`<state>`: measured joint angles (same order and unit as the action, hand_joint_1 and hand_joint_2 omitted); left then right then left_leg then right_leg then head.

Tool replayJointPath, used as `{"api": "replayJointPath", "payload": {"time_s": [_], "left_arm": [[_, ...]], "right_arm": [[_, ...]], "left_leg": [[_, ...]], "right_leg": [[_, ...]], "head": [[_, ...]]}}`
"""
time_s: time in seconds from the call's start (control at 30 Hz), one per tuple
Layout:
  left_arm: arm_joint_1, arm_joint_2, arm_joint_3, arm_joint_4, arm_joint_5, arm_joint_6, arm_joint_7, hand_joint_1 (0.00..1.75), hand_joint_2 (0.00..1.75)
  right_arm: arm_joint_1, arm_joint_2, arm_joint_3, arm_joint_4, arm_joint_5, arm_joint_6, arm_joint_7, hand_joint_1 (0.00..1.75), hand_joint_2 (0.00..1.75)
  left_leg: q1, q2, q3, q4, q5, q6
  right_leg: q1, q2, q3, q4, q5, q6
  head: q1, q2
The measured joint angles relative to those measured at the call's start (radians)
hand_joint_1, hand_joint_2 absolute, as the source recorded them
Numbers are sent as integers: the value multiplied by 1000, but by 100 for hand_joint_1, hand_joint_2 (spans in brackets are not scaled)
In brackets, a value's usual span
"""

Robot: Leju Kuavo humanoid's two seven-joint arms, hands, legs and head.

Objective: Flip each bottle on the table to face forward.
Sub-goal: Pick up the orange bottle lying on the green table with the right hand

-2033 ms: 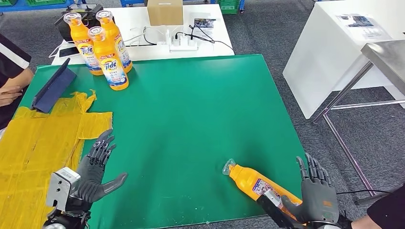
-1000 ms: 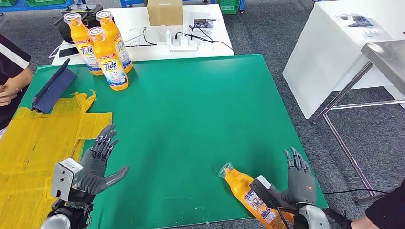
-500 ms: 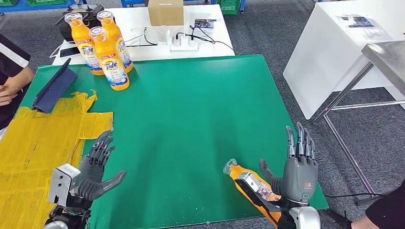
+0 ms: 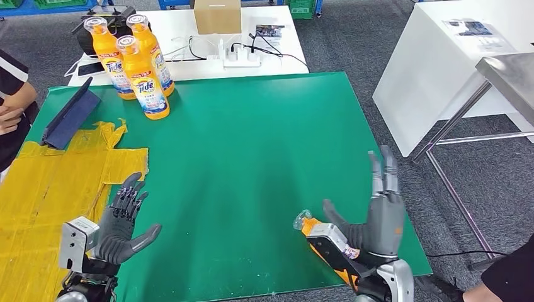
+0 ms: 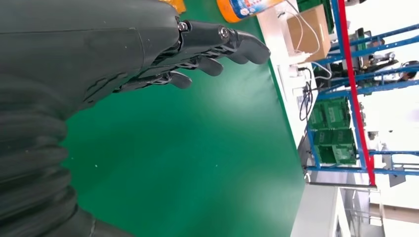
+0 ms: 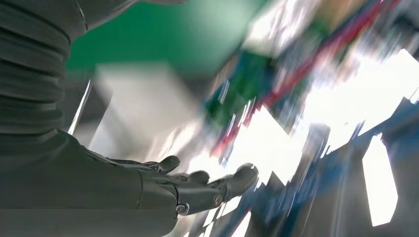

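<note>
At the near right corner of the green table (image 4: pixel 252 163), an orange bottle (image 4: pixel 327 255) lay on its side, its clear cap pointing toward the far left and its body partly hidden behind the robot's wrist. The right hand (image 4: pixel 378 217) was raised just beside it, its fingers (image 4: pixel 381 170) straight and spread, pointing away from the robot, and its thumb reaching toward the bottle's neck. The hand was released and grasped nothing; whether the thumb touched the bottle could not be told. The right wrist view was heavily blurred, showing the same stretched-out fingers (image 6: pixel 212 185) with nothing between them.

At the near left, the left hand (image 4: pixel 119 223) hovered over the table with its fingers spread and its thumb out to the right, also released. Just left of it, yellow sheets (image 4: pixel 44 189) covered the left side of the table.

Farther back on the left, a dark blue folder (image 4: pixel 69 116) rested on the table's edge, and a person's arm (image 4: pixel 12 110) showed at the left border.

At the far left corner, three orange bottles (image 4: pixel 143 78) stood upright close together, their labels facing the robot.

Beyond the green table, a white table (image 4: pixel 189 60) held a cardboard box (image 4: pixel 217 16), a power strip (image 4: pixel 242 58) and cables.
</note>
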<state>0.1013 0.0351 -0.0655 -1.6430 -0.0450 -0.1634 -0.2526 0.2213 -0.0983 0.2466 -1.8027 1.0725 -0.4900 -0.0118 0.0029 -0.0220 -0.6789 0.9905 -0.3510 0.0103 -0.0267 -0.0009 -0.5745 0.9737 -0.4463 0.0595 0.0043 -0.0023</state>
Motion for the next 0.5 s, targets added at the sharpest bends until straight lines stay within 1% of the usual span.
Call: {"api": "replayJointPath", "payload": {"time_s": [0.07, 0.13, 0.23, 0.4, 0.5], "left_arm": [[-4, 0, 5, 5, 4, -1, -2, 0, 175], [-14, 0, 9, 11, 6, -3, -3, 0, 175], [-31, 0, 11, 24, 8, -7, -3, 0, 175], [-58, -1, 11, 49, 9, -13, -4, 0, 175], [-69, -2, 10, 62, 9, -15, -4, 0, 175]], "right_arm": [[-21, -13, 54, 18, -91, 122, -47, 0, 175], [-45, -23, 106, 53, -119, 200, -68, 0, 175], [-79, -29, 174, 115, -125, 253, -78, 0, 175], [-121, -34, 277, 198, -128, 307, -85, 0, 175], [-136, -40, 322, 231, -135, 337, -81, 0, 175]], "left_leg": [[0, 0, 0, 0, 0, 0], [0, -1, 1, 0, 0, 0], [0, -1, 0, 0, 0, 0], [0, -1, 0, 0, 0, 0], [0, -1, 0, 0, 0, 0]], "right_leg": [[0, 0, -4, 0, 0, 0], [0, 0, -6, 0, 0, 0], [0, 0, -6, 0, 0, 0], [0, 0, -1, 0, 0, 0], [0, 0, 1, 0, 0, 0]], "head": [[0, 0], [0, 0], [0, 0], [0, 0], [0, 0]]}}
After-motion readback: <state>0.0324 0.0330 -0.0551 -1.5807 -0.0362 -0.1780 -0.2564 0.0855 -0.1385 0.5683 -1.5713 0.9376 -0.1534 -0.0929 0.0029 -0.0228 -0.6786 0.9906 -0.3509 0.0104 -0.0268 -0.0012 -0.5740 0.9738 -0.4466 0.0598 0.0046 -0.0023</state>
